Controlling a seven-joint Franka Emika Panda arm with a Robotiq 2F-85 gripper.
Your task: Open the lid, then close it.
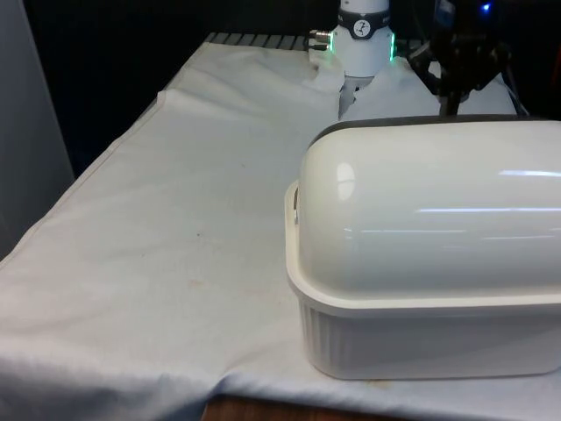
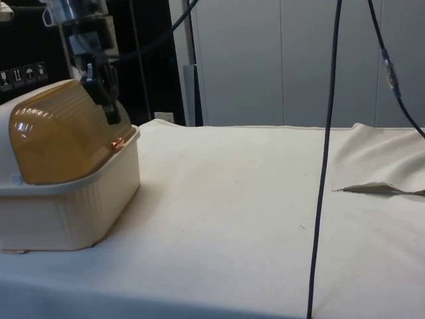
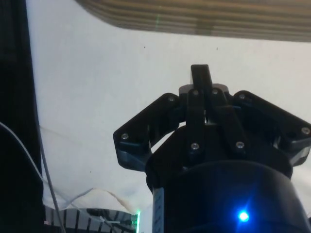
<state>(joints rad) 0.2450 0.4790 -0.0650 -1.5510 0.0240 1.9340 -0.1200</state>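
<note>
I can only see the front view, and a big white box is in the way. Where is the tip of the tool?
Observer: In the side view the tool is down on the back slope of the lid, near its lower edge.
Operator: Is the lid white too?
Observer: No. From that side the lid is see-through amber, over a cream ribbed base.
Operator: Is it open yet?
Observer: Not yet. The lid's back edge reaches down to the rim of the base.
</note>
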